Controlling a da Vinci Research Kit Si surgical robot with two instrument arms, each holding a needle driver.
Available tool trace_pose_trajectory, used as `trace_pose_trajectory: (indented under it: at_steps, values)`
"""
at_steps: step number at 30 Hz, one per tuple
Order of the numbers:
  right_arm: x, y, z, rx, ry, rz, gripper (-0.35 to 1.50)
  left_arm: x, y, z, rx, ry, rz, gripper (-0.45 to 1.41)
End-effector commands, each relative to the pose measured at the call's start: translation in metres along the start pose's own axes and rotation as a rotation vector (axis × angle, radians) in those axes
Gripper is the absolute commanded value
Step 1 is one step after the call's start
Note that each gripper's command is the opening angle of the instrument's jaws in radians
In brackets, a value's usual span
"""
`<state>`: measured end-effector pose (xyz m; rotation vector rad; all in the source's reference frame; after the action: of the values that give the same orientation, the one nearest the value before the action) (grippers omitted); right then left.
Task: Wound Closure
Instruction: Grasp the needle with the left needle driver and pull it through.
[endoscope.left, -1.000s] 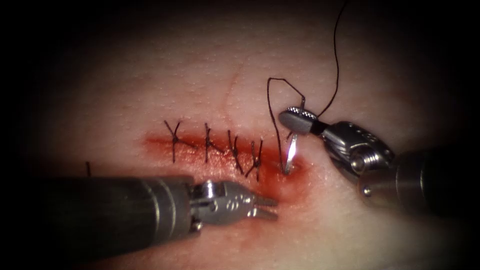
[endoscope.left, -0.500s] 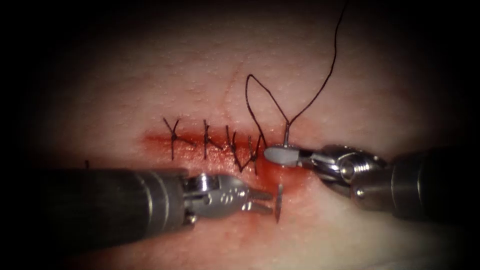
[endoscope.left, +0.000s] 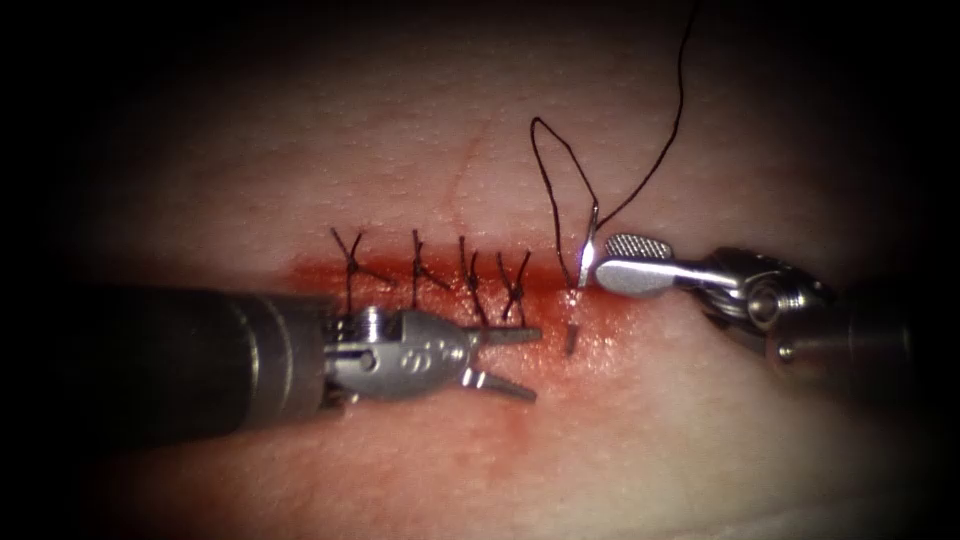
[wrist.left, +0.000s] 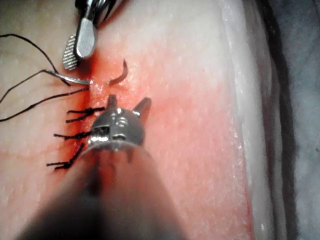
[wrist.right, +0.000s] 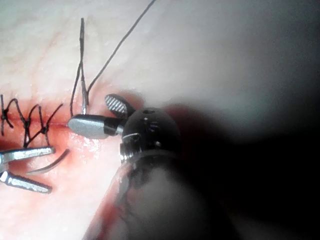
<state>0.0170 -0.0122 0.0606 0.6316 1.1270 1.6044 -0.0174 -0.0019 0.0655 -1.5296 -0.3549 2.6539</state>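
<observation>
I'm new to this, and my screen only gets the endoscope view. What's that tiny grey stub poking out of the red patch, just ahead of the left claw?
Observer: The left wrist view shows it is the tip of the curved steel needle. It hooks up out of the pale pork tissue, with its middle buried.
Visitor: Is a claw holding it?
Observer: No. In that view, bare tissue separates the hook from the open left claw. The right claw is open too and grips nothing.
Visitor: Where does the meat end?
Observer: In the same view, a dark grey surface lies past the tissue's thick edge.
</observation>
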Motion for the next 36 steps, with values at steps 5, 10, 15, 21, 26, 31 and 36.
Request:
trace_pose_trajectory:
  at_steps: [5, 10, 15, 21, 26, 31, 36]
  values:
    - [0.0008, 0.002, -0.0023, -0.025, 0.011, -0.007, 0.91, 0.0001, -0.0006, 0.0015, -0.021, 0.064, 0.032, 0.37]
    - [-0.0004, 0.0027, -0.0031, -0.04, 0.032, -0.018, 0.76, 0.0006, -0.0017, 0.0027, -0.005, 0.105, 0.038, 0.36]
    - [-0.0018, 0.0031, -0.0032, -0.039, 0.037, -0.028, 0.73, 0.0003, -0.003, 0.0043, 0.0, 0.119, 0.049, 0.2]
    - [-0.0025, 0.003, -0.0035, -0.027, 0.03, -0.031, 0.64, -0.0014, -0.0036, 0.0041, -0.007, 0.119, -0.008, -0.45]
    - [-0.0028, 0.0027, -0.0034, -0.011, 0.029, -0.035, 0.58, -0.0012, -0.0026, 0.0035, -0.027, 0.124, -0.12, -0.45]
    - [-0.0029, 0.0025, -0.0025, 0.018, 0.014, -0.201, 0.89, 0.0011, -0.0014, 0.0027, -0.147, 0.171, -0.389, -0.45]
    - [-0.0035, 0.002, -0.0014, 0.015, -0.018, -0.316, 1.04, 0.0033, -0.0011, 0.0014, -0.337, 0.218, -0.745, -0.45]
